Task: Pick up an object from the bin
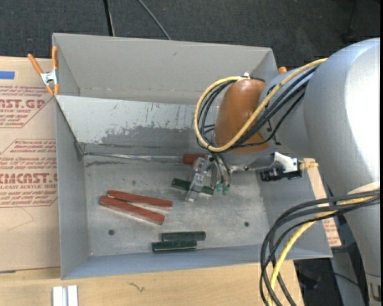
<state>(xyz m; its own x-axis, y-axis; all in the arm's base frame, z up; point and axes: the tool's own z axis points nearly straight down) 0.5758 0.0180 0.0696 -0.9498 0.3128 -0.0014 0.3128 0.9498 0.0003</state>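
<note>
Camera view: two red-brown sticks (135, 207) lie left of centre. A short dark green piece (180, 184) sits mid-bin just beside my gripper (201, 187); spread or closed, I cannot tell. It looks light, stiff and smooth, so I'd pinch across its narrow width.

Grey bin (147, 62); reddish-brown bars (133, 210); dark green bars (184, 237); small dark green piece (180, 184).

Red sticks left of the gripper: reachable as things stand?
Probably yes. The red sticks lie flat with nothing on them; only a small green piece lies close beside the gripper.
</note>
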